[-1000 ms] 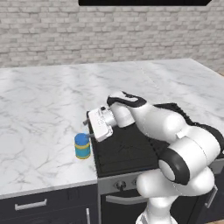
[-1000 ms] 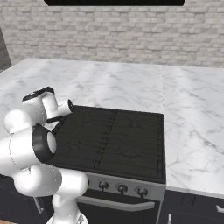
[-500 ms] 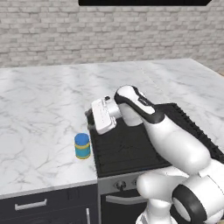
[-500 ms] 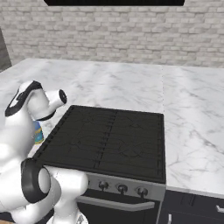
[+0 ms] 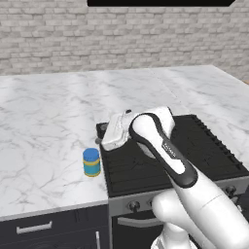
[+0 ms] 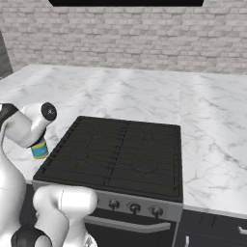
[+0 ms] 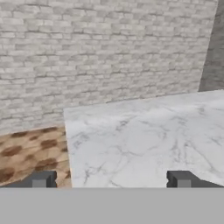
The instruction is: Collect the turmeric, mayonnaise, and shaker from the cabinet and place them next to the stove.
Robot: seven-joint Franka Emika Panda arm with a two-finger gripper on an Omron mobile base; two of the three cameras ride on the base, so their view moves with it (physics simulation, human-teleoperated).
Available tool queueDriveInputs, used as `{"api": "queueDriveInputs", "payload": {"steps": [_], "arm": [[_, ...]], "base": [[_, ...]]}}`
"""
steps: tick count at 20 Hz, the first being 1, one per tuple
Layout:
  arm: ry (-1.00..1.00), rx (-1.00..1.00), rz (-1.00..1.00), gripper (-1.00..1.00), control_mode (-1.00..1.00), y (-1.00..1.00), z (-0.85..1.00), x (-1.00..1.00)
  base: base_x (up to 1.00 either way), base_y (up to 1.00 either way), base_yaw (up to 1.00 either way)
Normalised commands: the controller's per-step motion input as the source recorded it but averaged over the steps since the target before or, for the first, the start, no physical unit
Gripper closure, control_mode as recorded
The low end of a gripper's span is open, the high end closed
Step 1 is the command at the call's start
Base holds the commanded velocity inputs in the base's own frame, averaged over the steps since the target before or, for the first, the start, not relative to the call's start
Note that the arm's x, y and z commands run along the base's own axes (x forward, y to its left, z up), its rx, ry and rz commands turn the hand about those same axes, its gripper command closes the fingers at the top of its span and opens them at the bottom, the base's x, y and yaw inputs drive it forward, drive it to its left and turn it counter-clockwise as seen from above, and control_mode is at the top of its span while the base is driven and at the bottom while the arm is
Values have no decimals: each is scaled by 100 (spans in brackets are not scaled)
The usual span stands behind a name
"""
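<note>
Mayonnaise point(image 5: 91, 162) stands upright on the marble counter point(image 5: 44, 121), just beside the left edge of the stove point(image 5: 170, 155), so one of the three items looks ready to be picked up. It also shows in the right base view point(image 6: 39, 149), half hidden behind the arm, again touching nothing but the counter.

Gripper point(image 7: 111, 179) is empty: its two dark fingertips point(image 7: 40, 179) stand spread wide with bare counter and brick wall point(image 7: 100, 52) between and beyond them. The jar sits below and off to one side of the jaws, well apart from them; nothing lies between the fingers.

Judged from this, the placing step is yet to come and the fetch of the jar is in hand. Turmeric and shaker are not to be seen on the counter, so they are presumably in the cabinet point(image 5: 160, 2); the range hood's dark underside runs along the top of the base views, far above the jaws.

Next move calls for lowering the hand to the jar and keeping the fingers wide until it stands between them. The fingers must clear the jar on the way down.
</note>
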Motion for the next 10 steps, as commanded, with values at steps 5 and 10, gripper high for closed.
{"api": "queueDriveInputs", "payload": {"steps": [5, 10], "arm": [[18, -2, -39, -100, -100, -3, 15, -54], [14, -7, -30, -100, -100, -12, 15, -48]], "base": [[0, 0, 0], [0, 0, 0]]}}
